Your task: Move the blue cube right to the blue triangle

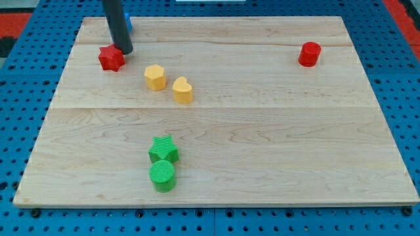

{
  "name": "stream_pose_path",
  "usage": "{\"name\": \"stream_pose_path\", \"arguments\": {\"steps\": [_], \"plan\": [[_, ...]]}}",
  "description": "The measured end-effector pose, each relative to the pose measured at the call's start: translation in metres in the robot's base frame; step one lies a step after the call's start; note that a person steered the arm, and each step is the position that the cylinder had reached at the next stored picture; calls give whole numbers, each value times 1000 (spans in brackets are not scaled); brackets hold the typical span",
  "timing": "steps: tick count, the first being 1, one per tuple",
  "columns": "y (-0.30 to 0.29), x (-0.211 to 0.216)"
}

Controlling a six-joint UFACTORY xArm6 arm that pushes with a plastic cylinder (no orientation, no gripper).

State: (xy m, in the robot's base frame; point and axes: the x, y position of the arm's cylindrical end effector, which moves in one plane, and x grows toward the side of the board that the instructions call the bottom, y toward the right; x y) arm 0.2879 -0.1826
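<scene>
My tip [125,50] is at the view's top left, its end just right of and touching or nearly touching the red star block [111,58]. A sliver of a blue block [129,25] shows behind the rod at the board's top edge; its shape is hidden by the rod. No other blue block is visible in the view.
A yellow hexagon block [155,77] and a yellow heart block [183,90] lie right of and below the tip. A green star block [163,150] touches a green cylinder [162,176] near the bottom. A red cylinder [309,54] stands at the top right. The wooden board [262,131] lies on a blue pegboard.
</scene>
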Motion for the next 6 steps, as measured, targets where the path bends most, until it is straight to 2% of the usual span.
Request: {"name": "stream_pose_path", "arguments": {"steps": [1, 2, 3, 5, 6], "plan": [[-36, -12], [-66, -45], [-56, -96], [68, -57], [121, -58]]}}
